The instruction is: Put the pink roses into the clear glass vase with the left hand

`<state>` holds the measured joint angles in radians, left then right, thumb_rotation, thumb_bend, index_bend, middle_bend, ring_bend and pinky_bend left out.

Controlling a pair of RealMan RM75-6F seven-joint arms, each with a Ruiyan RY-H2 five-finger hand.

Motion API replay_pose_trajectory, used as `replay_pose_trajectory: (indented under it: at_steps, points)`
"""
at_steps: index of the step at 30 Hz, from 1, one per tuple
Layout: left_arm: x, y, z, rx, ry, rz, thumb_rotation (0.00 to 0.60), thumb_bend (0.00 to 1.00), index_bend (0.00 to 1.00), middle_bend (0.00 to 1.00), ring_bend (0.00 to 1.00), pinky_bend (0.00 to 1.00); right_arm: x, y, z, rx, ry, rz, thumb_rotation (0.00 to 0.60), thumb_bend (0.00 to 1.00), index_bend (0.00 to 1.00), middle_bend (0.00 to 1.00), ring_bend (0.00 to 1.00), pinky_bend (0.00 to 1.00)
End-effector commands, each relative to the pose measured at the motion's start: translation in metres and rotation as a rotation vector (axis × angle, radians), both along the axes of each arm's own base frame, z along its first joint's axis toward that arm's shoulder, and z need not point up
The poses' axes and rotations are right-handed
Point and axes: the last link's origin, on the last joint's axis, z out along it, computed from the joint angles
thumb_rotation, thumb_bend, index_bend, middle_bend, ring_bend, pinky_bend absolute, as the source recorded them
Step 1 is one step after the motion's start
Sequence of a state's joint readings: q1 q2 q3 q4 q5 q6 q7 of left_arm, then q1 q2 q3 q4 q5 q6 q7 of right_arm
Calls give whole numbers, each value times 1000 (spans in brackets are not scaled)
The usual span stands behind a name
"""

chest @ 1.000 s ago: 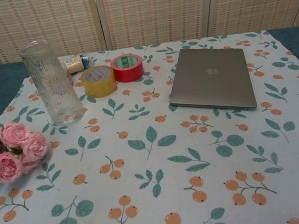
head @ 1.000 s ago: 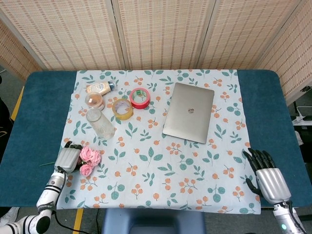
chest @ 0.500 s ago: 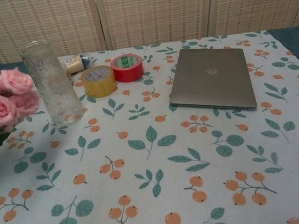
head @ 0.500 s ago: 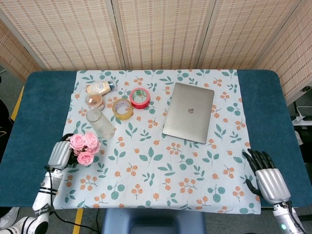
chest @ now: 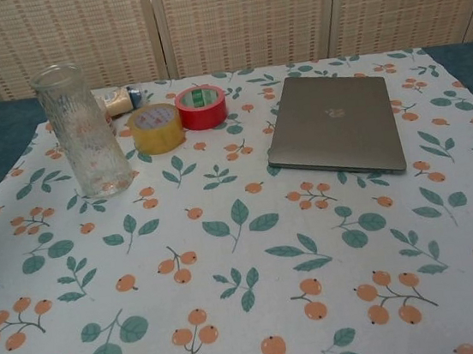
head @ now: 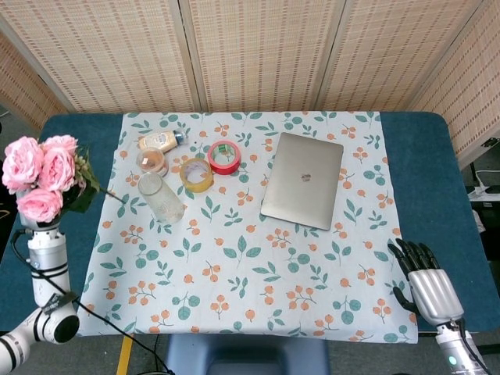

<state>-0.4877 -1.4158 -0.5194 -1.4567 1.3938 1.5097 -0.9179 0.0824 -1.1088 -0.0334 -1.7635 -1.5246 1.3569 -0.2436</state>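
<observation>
Left hand grips pink roses aloft at 9 o'clock, off worktop | glass vase upright toward 3 o'clock of them | we carry across, lower stems straight into mouth | right hand idle, fingers apart.

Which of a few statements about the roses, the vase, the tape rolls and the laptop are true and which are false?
1. The pink roses are already in the glass vase. False: they are held up at the left edge of the head view, apart from the vase.
2. The vase stands upright on the floral cloth. True.
3. The laptop is open. False: its lid is shut.
4. The yellow tape roll lies beside the red tape roll. True.
5. The right hand holds the red tape roll. False: it holds nothing, near the table's front right corner.
</observation>
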Motion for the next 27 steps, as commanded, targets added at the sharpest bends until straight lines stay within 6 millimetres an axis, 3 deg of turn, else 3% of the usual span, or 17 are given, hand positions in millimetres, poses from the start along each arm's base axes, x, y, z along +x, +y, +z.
replay_pose_trajectory:
  at_steps: [1, 9, 14, 23, 26, 27]
  points:
    - [36, 34, 11, 4, 3, -13, 600, 537, 669, 732, 491, 181, -1, -1, 0, -2, 4, -6, 600, 307, 0, 0, 0, 0]
    - [54, 62, -19, -39, 67, 12, 600, 539, 669, 734, 492, 188, -3, -5, -1, -8, 11, -19, 600, 308, 0, 0, 0, 0]
    - [46, 74, -36, -53, 104, 44, 600, 540, 669, 733, 491, 188, -4, -6, 1, -18, 9, -23, 600, 307, 0, 0, 0, 0]
    - [25, 70, -56, -85, 128, 70, 600, 541, 663, 731, 491, 216, -4, -7, 2, -19, 10, -24, 600, 308, 0, 0, 0, 0]
    - [16, 64, -71, -97, 163, 82, 600, 526, 568, 674, 446, 203, -4, -6, 1, -17, 10, -20, 600, 308, 0, 0, 0, 0]
    - [13, 61, -77, -108, 179, 84, 600, 513, 451, 588, 382, 187, -3, -6, 1, -17, 9, -19, 600, 307, 0, 0, 0, 0]
